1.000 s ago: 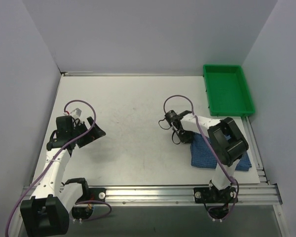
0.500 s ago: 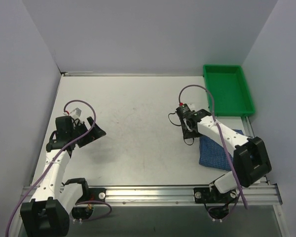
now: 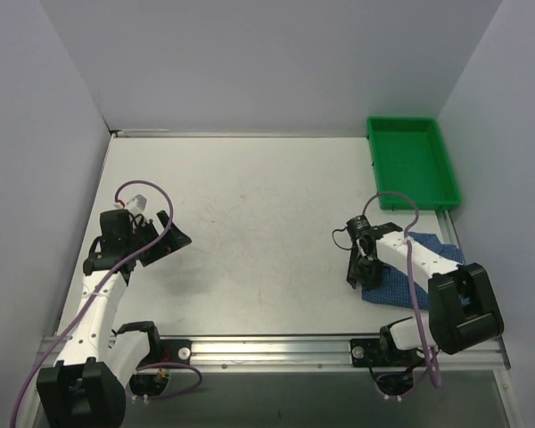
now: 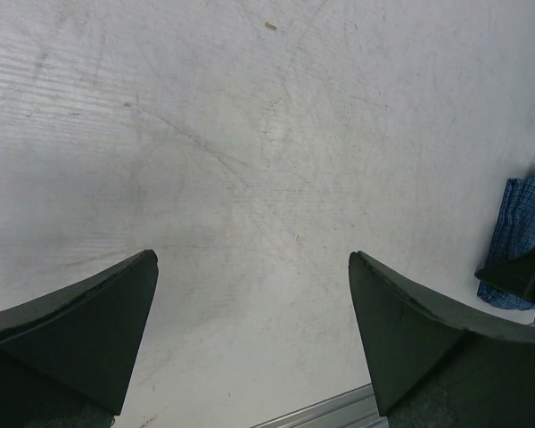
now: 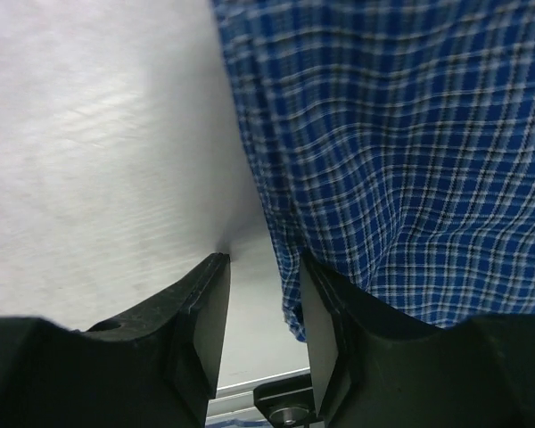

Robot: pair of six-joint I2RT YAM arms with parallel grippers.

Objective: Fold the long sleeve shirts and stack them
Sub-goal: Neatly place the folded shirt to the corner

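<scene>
Cloth lies folded at the near right corner of the bench: the blue fine-checked long sleeve shirt, a compact bundle with one corner reaching toward the right edge. The right gripper is down at the shirt's left border, pointing toward the near edge. In the right wrist view its jaws stand a narrow way apart, with pale bench showing in the gap. The shirt's hem runs along the inner face of one finger, and the checked cloth spreads away on that side. No cloth is pinched between the jaws.

Over by the left edge, about midway up the bench, the left gripper hangs above bare surface, well apart from the shirt. Its jaws are spread wide and hold nothing, and scratched white bench fills the space between them in the left wrist view.

At the far right corner sits a green tray.
</scene>
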